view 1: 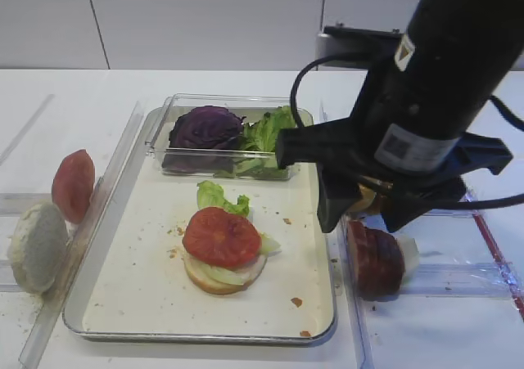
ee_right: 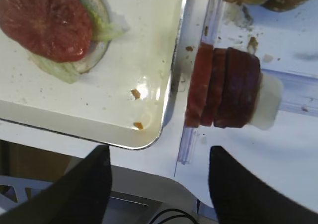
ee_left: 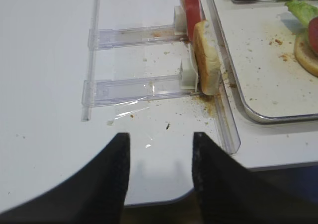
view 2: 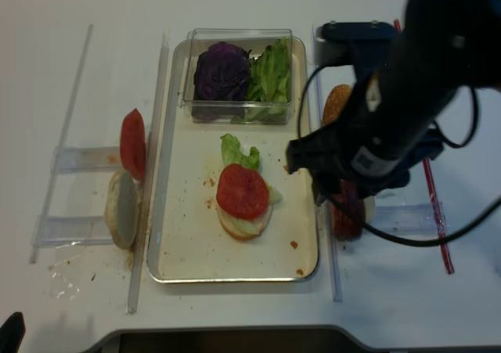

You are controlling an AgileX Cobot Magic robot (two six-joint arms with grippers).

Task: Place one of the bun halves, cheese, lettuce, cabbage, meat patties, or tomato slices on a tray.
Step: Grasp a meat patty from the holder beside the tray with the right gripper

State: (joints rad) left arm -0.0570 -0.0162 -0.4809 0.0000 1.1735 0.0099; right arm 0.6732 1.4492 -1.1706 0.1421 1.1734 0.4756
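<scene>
The right gripper (ee_right: pixel 159 184) is hanging closest to the lens, its two dark fingers (ee_right: pixel 84 189) standing wide apart with nothing between them, hovering above the rack just outside the tray (view 1: pixel 315 246). Just ahead of those fingers, the meat patties (ee_right: pixel 223 87) are standing on edge in a short stack within a clear plastic rack (ee_right: pixel 293 85), touching one another, with a white pusher block (ee_right: pixel 268 102) pressing against the far end; they are sitting just beside the tray's right rim, outside it. On the tray itself a partly built burger is waiting: a bun half (view 1: pixel 214 279) at the bottom, pale lettuce (view 1: pixel 217 195) peeking out, and a tomato slice (view 1: pixel 221 236) lying on top. The cabbage (view 1: pixel 205 128) and more green leaves are resting in the small clear box (view 1: pixel 176 160) at the tray's far end. Judging by the pose, the arm is lining up over the patties, so the step in hand is looking like picking one slice off the stack. The next move is calling for lowering the open jaws around the end slice nearest the tray, pinching only that one, then carrying it across the rim. The left gripper (ee_left: pixel 159 179) is idling on the other side, its fingers parted and empty, near a spare bun half (ee_left: pixel 206 57) and tomato slice (ee_left: pixel 191 8) standing in their own rack.
</scene>
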